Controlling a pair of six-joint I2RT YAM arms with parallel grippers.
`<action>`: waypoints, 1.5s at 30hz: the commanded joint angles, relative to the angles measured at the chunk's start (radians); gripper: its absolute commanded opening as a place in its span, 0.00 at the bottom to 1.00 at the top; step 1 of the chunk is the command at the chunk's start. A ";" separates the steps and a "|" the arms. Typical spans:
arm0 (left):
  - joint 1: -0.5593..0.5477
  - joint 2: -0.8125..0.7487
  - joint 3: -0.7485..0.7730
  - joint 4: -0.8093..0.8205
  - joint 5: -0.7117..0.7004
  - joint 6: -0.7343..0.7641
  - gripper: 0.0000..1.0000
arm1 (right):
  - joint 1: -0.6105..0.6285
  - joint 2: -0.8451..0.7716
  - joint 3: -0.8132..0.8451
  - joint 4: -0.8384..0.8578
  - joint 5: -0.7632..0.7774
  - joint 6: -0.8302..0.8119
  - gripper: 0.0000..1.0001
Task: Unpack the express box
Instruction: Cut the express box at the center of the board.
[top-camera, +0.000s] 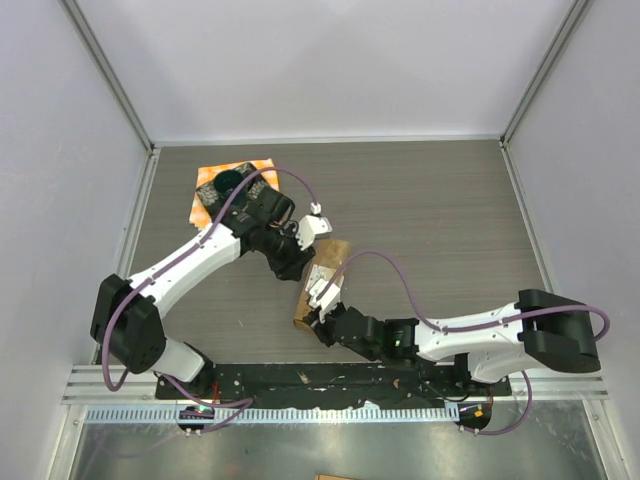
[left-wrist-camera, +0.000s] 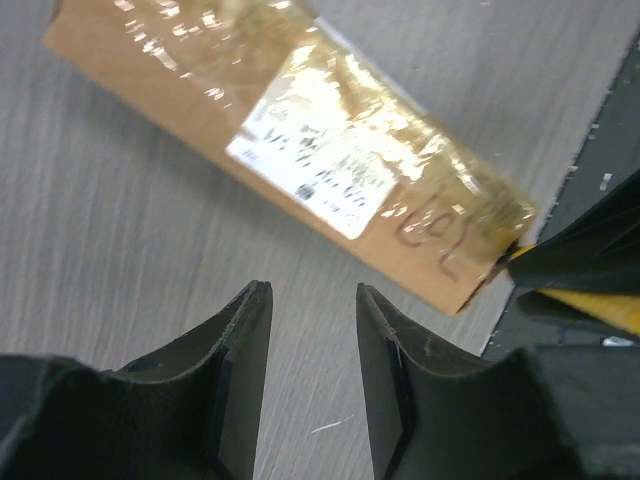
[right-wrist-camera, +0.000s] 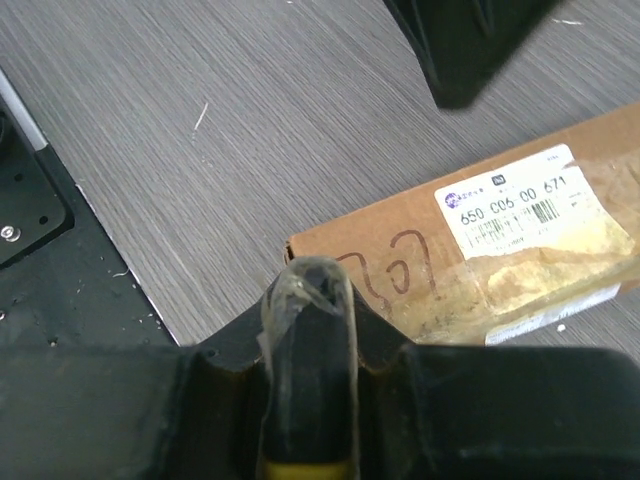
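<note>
Since the box (left-wrist-camera: 300, 150), lying near-middle on the counter (top-camera: 440, 220), looks light, stiff and tape-slick, I'd grip its bare cardboard sides, while the left claw (left-wrist-camera: 313, 290) gapes empty beside it and the right claw (top-camera: 322, 322) clenches its near end.

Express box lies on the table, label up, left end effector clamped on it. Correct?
Not quite: the left wrist view shows the left end effector open and empty, short of the express box. The box does lie on the table, label up.
</note>
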 joint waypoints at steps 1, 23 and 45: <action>-0.078 0.026 0.003 -0.008 0.094 -0.016 0.43 | 0.041 0.056 0.001 0.013 0.030 -0.060 0.01; -0.161 0.272 0.006 0.007 -0.013 0.042 0.38 | 0.222 0.309 0.148 -0.129 0.255 -0.131 0.01; -0.148 0.261 -0.017 -0.018 -0.024 0.137 0.28 | 0.125 -0.048 -0.008 0.059 -0.048 -0.123 0.01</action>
